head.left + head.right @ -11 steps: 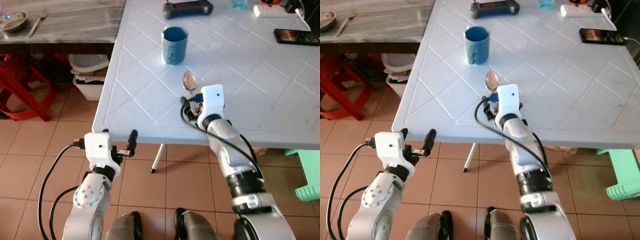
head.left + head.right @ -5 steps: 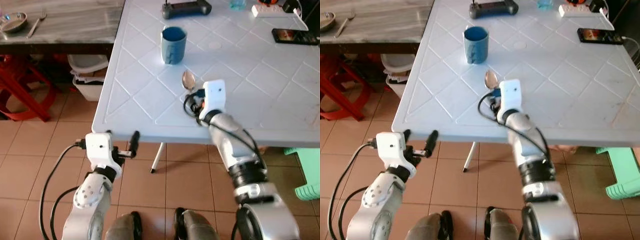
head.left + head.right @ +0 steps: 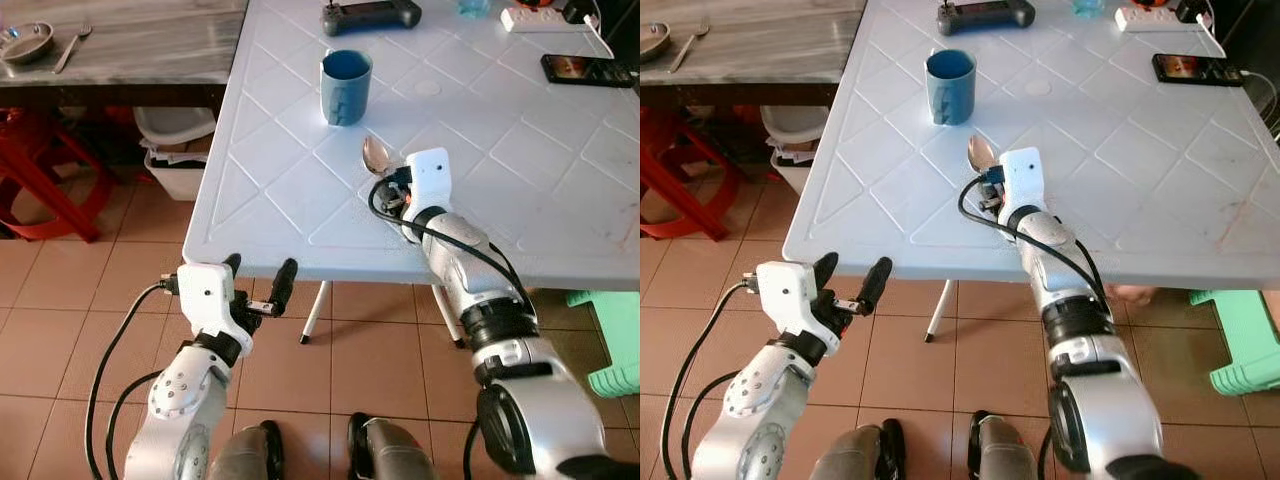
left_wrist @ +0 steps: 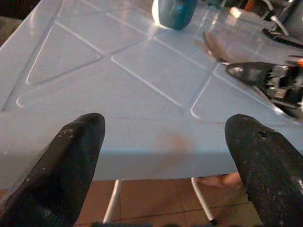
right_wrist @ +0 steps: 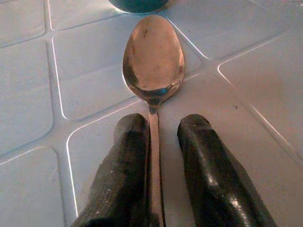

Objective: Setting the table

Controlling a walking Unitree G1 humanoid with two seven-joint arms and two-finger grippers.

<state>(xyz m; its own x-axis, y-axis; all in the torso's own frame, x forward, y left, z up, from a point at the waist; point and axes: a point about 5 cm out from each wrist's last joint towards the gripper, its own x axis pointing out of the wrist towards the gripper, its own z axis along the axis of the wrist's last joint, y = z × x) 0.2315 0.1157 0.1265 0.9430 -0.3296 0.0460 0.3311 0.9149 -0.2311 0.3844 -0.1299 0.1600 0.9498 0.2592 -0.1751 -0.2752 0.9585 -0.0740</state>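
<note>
A metal spoon point(image 5: 154, 52) lies flat on the white plastic table point(image 3: 270, 200), its bowl pointing at a blue cup point(image 3: 346, 88) that stands a short way beyond it. My right gripper point(image 5: 163, 120) hovers low over the table behind the spoon. Its fingers are slightly open. The handle runs between them against one finger point(image 5: 125, 156), with a gap to the other. My left gripper point(image 3: 260, 268) hangs open by the table's near edge, holding nothing.
At the table's far side lie a black game controller point(image 3: 372, 13), a power strip point(image 3: 540, 18) and a phone point(image 3: 575, 68). A grey table point(image 3: 150, 40) holds a bowl point(image 3: 27, 40) on the left. On the floor stand a red stool point(image 3: 45, 190), a white bin point(image 3: 175, 150) and a green stool point(image 3: 615, 375).
My right arm has reached a little farther over the table. My left gripper has moved slightly toward the table edge.
</note>
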